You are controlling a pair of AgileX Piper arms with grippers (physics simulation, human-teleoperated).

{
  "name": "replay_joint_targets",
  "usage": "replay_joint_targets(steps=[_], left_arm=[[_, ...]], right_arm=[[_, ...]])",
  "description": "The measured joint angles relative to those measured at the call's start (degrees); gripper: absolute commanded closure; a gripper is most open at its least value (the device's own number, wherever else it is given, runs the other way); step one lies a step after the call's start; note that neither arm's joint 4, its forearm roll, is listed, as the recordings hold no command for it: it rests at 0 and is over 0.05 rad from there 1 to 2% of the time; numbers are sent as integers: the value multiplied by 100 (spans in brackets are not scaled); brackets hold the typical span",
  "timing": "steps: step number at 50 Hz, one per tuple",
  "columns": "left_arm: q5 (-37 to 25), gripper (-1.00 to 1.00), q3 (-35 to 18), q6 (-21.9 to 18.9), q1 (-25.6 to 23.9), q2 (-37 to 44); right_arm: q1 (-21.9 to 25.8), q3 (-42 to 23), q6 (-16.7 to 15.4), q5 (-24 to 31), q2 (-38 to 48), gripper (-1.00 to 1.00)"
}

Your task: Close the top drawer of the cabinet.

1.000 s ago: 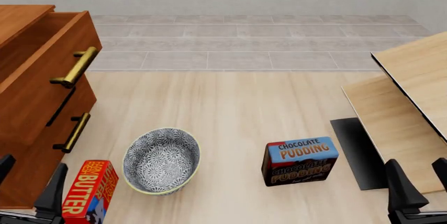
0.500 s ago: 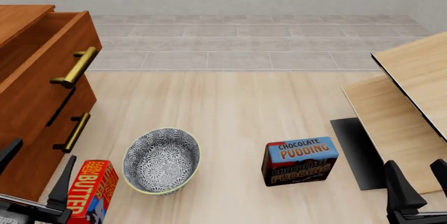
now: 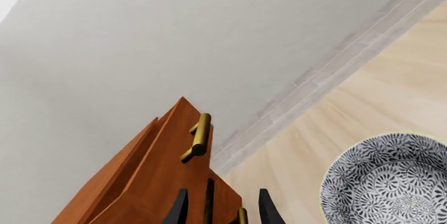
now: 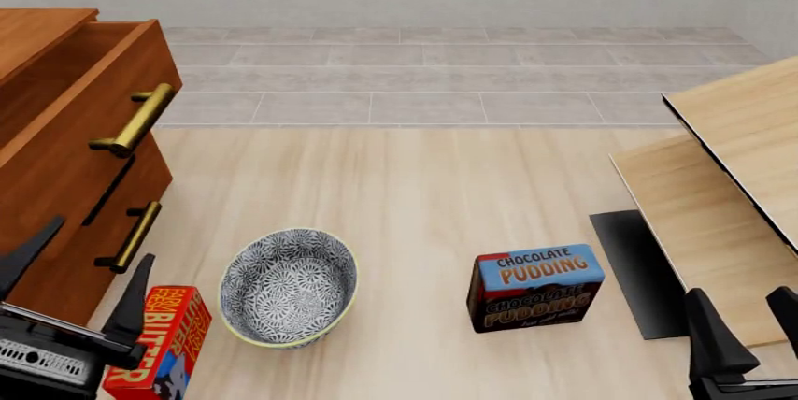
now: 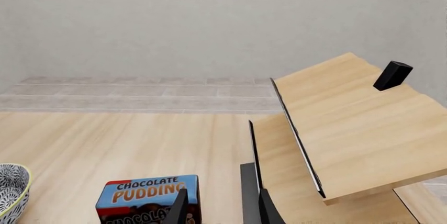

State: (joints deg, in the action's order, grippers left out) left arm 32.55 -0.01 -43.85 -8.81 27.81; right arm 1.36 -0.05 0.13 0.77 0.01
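Observation:
The reddish-brown cabinet (image 4: 50,232) stands at the left of the table. Its top drawer (image 4: 75,110) is pulled out, its brass bar handle (image 4: 135,120) facing right. The left wrist view looks up the drawer front (image 3: 157,177) past the same handle (image 3: 198,137). My left gripper (image 4: 78,278) is open, low at the front left, just in front of the cabinet's lower drawers, with nothing between its fingers (image 3: 176,211). My right gripper (image 4: 742,330) is open at the front right corner, far from the cabinet.
A patterned bowl (image 4: 288,286) sits right of the left gripper, and a red butter box (image 4: 160,339) lies beside it. A chocolate pudding box (image 4: 536,288) stands right of centre. Pale wooden boards (image 4: 730,176) and a dark mat (image 4: 636,269) fill the right side.
My left gripper has risen and moved forward toward the cabinet front, turning to the left. The right gripper and all objects stay where they were.

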Motion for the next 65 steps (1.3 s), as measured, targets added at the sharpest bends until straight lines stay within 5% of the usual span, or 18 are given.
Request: replay_joint_targets(steps=[35,65], left_arm=[[3187,-100,-1,-1418,55,2860],[3707,-100,-390,-2748,274,3408]], right_arm=[[24,1,-35,66,1,-100],[74,3,-71,115,1,-100]])
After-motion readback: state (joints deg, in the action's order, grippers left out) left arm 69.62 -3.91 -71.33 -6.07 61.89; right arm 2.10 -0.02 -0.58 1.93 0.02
